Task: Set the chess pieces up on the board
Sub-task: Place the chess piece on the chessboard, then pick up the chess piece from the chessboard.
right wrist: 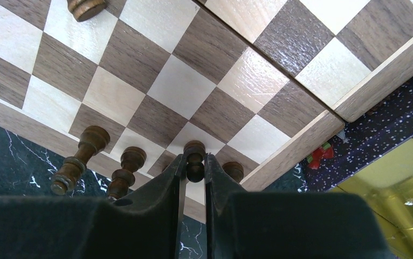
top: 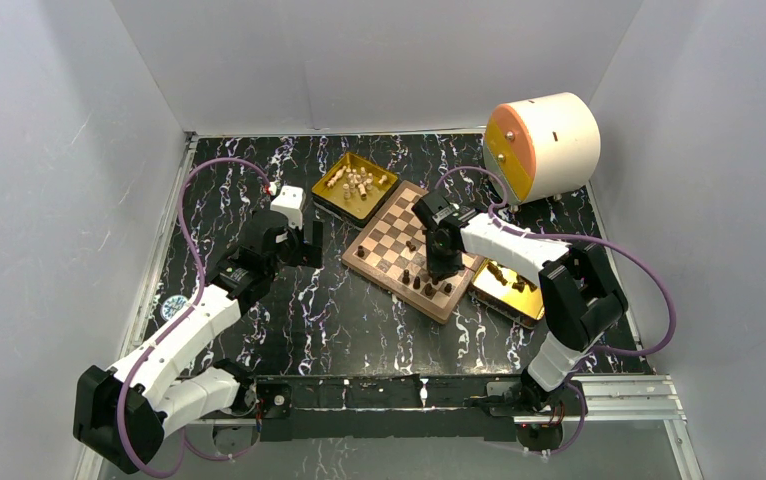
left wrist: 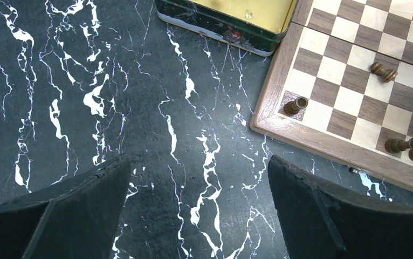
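**Overhead view**
- Surface: a black marble-patterned surface [top: 339, 320] with white veins carries everything.
- Board: the square wooden chessboard [top: 389, 225] has tan and dark brown checks and a reddish border. It lies cornerwise at mid-surface.
- Far tray: a shiny gold rectangular tray [top: 369, 207] sits just beside the board's far-left edge. It holds the pale cream chess pieces [top: 357, 182] in a loose heap.
- Near tray: a second gold tray [top: 504, 300] lies against the board's right edge, with a few dark pieces in it.
- Dark set: the dark brown chess pieces [top: 421, 286] cluster along the board's near edge. One stands alone on the left corner.
- Drum: a cream cylinder with an orange face [top: 544, 145] lies on its side at far right.
- Left arm: the left tool [top: 304, 245] hangs over bare surface, left of the board.
- Right arm: the right tool [top: 444, 268] is over the board's near-right part.

**Left wrist view**
- Tool state: the fingers [left wrist: 75, 216] stand wide apart with nothing between them.
- Board corner: an upright dark piece [left wrist: 295, 105] occupies the corner square. A toppled dark piece [left wrist: 383, 71] lies on its side further in.

**Right wrist view**
- Tool state: the black pads [right wrist: 169, 189] are opening around a small dark pawn-shaped piece [right wrist: 195, 156], one pad on either side of it.
- Pawn-shaped piece: it is upright in the second row from the board's edge, with its base in view.
- Neighbours: one dark piece stands on its right and two on its left, the outermost tilted.
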